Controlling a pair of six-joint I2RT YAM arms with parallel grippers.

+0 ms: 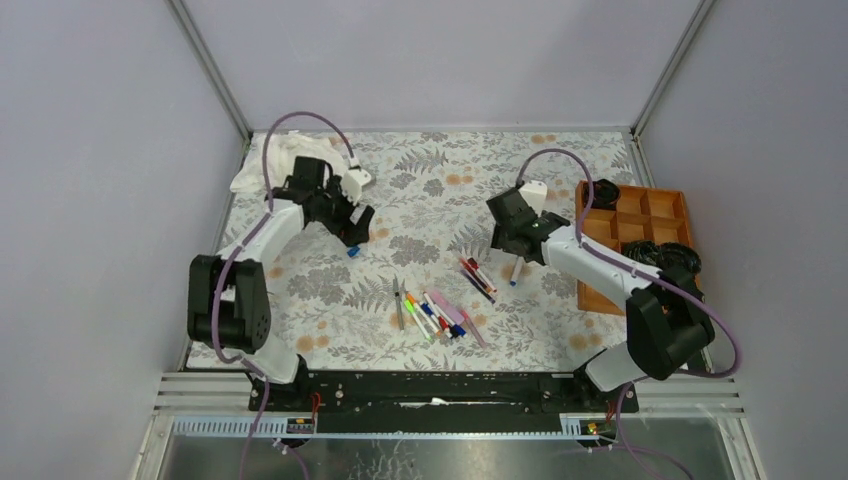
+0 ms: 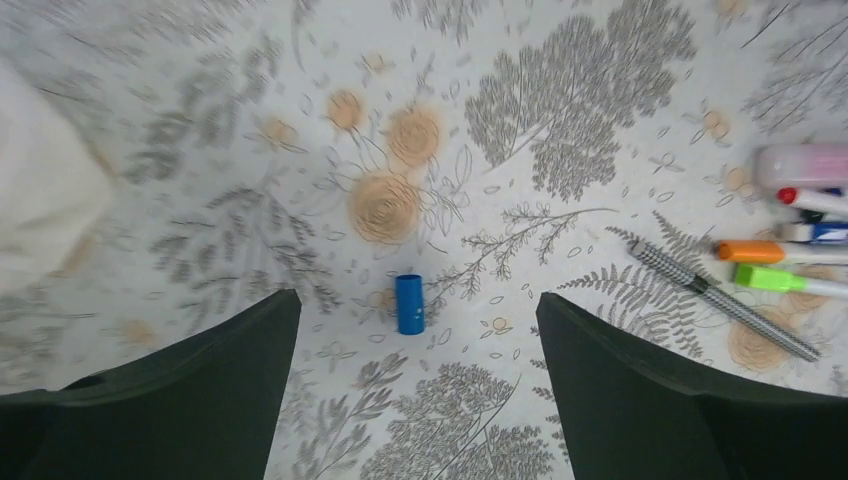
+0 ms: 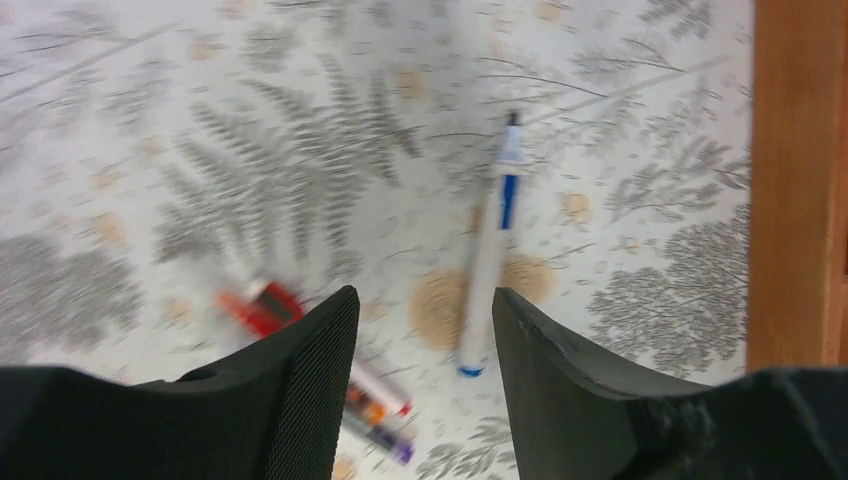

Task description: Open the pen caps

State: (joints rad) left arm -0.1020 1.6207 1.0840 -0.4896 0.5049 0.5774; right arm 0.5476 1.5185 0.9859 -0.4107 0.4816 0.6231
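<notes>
Right now I see my left hand [image 1: 354,236] open, fingers spread wide, hanging over a blue cap [image 2: 409,303]. The cap lies on its side on the bench [image 1: 430,205], alone and touching nothing. My right hand [image 3: 420,292] is open too and grips nothing. Below it a white pen [image 3: 490,250] with a blue band lies flat on the bench, near the wooden tray [image 1: 600,292] but apart from it. The other pens [image 1: 435,312] lie in a loose cluster at the near middle, with a few pens [image 1: 477,277] just beyond. A white cloth [image 1: 262,165] sits bunched at the far left corner.
</notes>
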